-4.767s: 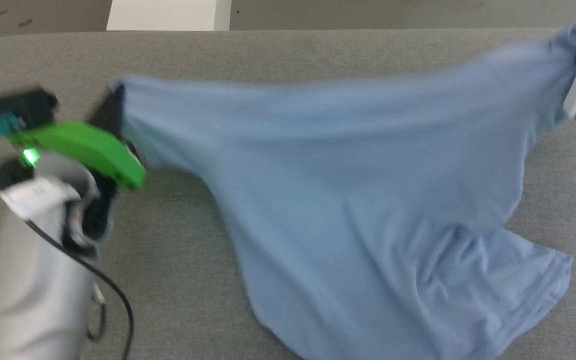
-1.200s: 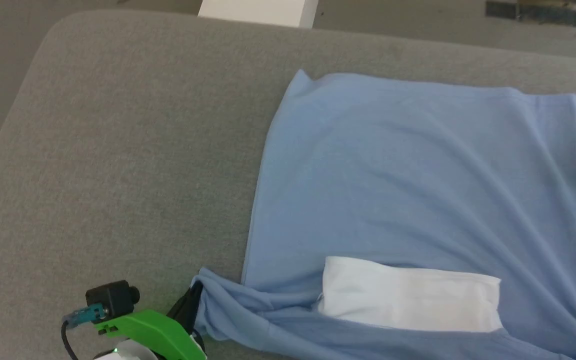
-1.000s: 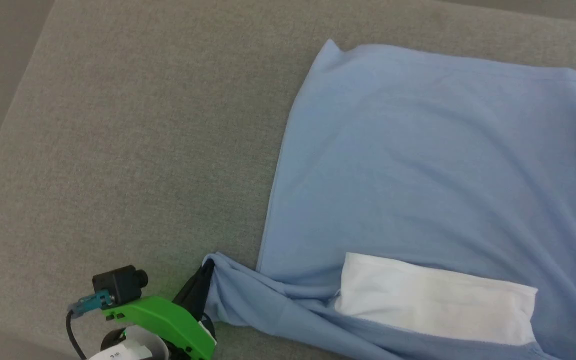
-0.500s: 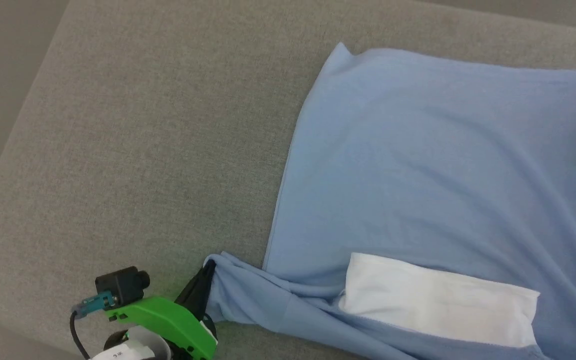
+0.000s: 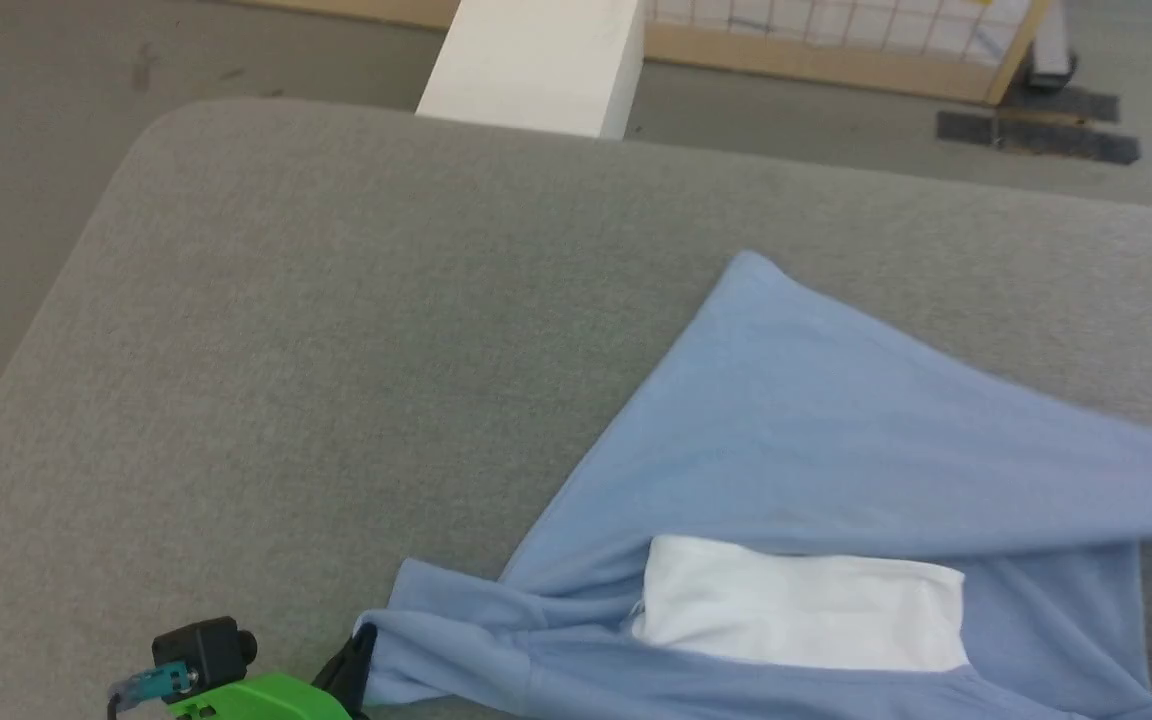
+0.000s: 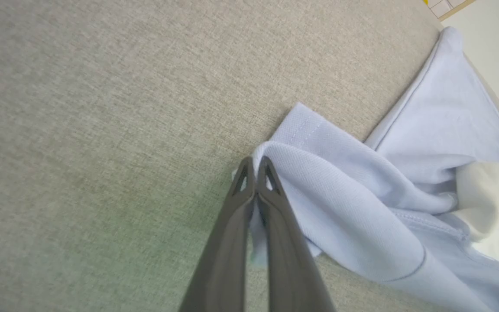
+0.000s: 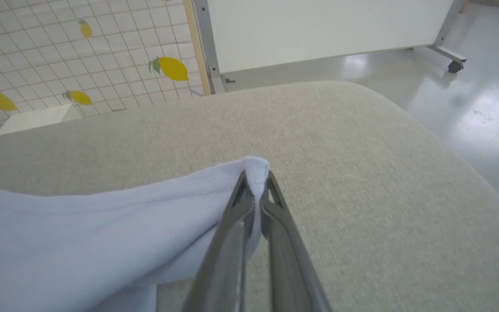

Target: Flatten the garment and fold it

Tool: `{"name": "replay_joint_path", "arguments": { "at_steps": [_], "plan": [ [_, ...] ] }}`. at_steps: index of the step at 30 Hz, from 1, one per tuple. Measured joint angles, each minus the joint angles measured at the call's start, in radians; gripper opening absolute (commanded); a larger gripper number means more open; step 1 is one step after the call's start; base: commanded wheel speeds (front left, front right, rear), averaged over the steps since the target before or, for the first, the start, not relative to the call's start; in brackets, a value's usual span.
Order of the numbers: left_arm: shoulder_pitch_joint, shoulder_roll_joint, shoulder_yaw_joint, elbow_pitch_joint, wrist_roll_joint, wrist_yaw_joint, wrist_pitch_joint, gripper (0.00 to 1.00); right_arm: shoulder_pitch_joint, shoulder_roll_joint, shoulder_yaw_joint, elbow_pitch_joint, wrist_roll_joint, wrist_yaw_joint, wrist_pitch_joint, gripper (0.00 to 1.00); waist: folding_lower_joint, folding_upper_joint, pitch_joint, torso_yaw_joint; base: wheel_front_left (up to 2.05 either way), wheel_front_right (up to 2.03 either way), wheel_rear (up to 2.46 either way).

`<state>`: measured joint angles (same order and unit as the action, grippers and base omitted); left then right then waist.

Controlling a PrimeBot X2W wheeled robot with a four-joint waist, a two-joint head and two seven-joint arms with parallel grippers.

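Grey cushion (image 5: pixel 336 350): garment (image 5: pixel 816 440) now lifted rightward, pinched by left gripper (image 6: pixel 256 164) and right gripper (image 7: pixel 256 177).

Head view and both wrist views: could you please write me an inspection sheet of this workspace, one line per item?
Surface: grey padded top, woven cover, rounded corners.
Job's things: light blue garment partly spread and creased, with its right side drawn taut; white patch faces up near the front.
Clutter: nothing seen.
Grippers: left gripper has its fingers shut on the garment's stitched hem, low at the surface; right gripper is shut on a garment corner, apparently lifted.
Cables: teal-plugged cable at the left wrist.
Surroundings: white block, lemon-print grid panel, shiny floor.
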<state>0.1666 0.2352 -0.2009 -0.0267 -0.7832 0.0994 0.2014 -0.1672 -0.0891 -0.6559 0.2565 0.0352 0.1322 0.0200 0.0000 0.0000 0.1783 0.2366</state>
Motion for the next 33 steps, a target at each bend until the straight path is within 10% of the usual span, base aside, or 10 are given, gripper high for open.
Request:
{"name": "replay_joint_path", "arguments": {
  "at_steps": [16, 17, 18, 19, 33],
  "plan": [
    [0.041, 0.024, -0.002, -0.048, -0.001, 0.019, 0.031, 0.00, 0.239, 0.030, -0.064, -0.016, 0.108, 0.001, 0.685, 0.00, 0.0000, 0.0000, -0.128, -0.158, 0.00, 0.00, 0.00],
    [0.041, 0.024, -0.003, -0.048, -0.001, 0.021, 0.031, 0.00, 0.239, 0.030, -0.062, -0.011, 0.115, 0.001, 0.685, 0.24, 0.0000, 0.0000, -0.131, -0.162, 0.00, 0.00, 0.00],
    [0.041, 0.024, -0.004, -0.049, -0.001, 0.021, 0.032, 0.00, 0.239, 0.030, -0.056, -0.007, 0.125, 0.000, 0.685, 0.85, 0.0000, 0.0000, -0.134, -0.167, 0.00, 0.00, 0.00],
    [0.041, 0.025, -0.005, -0.049, -0.001, 0.022, 0.034, 0.00, 0.239, 0.029, -0.049, -0.006, 0.131, 0.000, 0.677, 1.00, 0.0000, 0.0000, -0.137, -0.171, 0.00, 0.00, 0.00],
    [0.029, 0.027, -0.021, -0.061, 0.000, 0.025, 0.043, 0.00, 0.032, 0.037, 0.280, -0.078, 0.147, 0.000, 0.075, 1.00, 0.0000, 0.0000, -0.106, -0.140, 0.00, 0.00, 0.00]
  ]
}}
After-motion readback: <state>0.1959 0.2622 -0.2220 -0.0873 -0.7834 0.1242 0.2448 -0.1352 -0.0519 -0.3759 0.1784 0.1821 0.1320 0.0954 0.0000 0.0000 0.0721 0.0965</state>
